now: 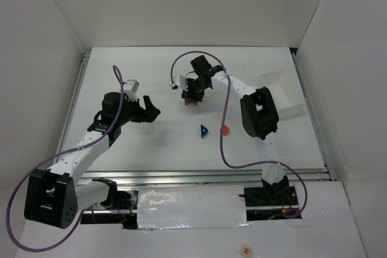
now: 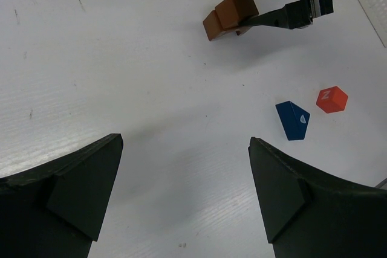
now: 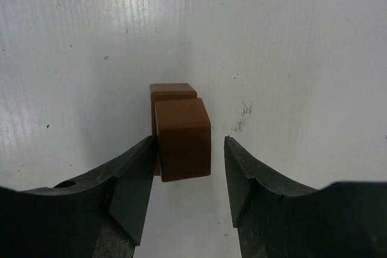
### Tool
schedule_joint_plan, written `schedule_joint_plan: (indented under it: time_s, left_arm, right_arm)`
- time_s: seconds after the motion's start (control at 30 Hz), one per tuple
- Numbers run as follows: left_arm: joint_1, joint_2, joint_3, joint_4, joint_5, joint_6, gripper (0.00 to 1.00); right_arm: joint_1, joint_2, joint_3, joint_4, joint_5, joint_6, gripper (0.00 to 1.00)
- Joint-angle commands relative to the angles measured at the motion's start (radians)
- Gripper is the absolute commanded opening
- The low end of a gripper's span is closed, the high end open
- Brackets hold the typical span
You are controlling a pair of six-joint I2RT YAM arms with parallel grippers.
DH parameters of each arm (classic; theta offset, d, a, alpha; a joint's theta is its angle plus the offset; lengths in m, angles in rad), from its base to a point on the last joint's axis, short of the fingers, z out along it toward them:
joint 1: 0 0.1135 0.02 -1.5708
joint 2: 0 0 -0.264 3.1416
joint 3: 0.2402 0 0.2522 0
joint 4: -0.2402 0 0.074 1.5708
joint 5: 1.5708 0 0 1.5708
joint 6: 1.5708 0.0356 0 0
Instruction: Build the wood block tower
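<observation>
My right gripper (image 3: 190, 143) has its jaws released, straddling the upper brown block (image 3: 182, 137). The left finger looks to be just touching the block's side, and there is a clear gap between the block and the right finger. That block rests on the lower brown block (image 3: 173, 90), shifted a little back toward the wrist, so the lower one's far edge shows beyond it. Both stand on the white table (image 3: 302, 58).

My left gripper (image 2: 184, 143) is spread wide with nothing between its fingers, only bare table beneath them. Ahead of its right finger lies the blue wedge (image 2: 293, 120), and just beyond it, apart from it, is the red cube (image 2: 332, 99), which shows a white mark on its upper face. Farther out and between the two fingers' lines I see the brown pair, with one of the right arm's fingers against it.

From above, wedge and cube sit on the near side of the right jaws, well apart from the brown stack. The white tray (image 1: 281, 95) lies past the right arm's elbow.
</observation>
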Motion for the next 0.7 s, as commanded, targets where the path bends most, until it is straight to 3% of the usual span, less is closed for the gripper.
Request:
schedule_joint_plan:
  time_s: [0.0,0.33,0.67]
  left_arm:
    - [0.005,-0.012,0.009,0.049,0.023,0.02,0.99]
    - [0.006,-0.004,0.008,0.054,0.034,0.022,0.99]
    - [0.006,-0.009,0.009,0.054,0.043,0.024,0.99]
  right_arm:
    - [0.009,-0.018,-0.002,0.013,-0.022,-0.003,0.56]
    - [0.012,-0.033,-0.01,-0.019,-0.024,-0.028,0.57]
    - [0.015,-0.055,-0.025,0.027,-0.008,-0.034,0.67]
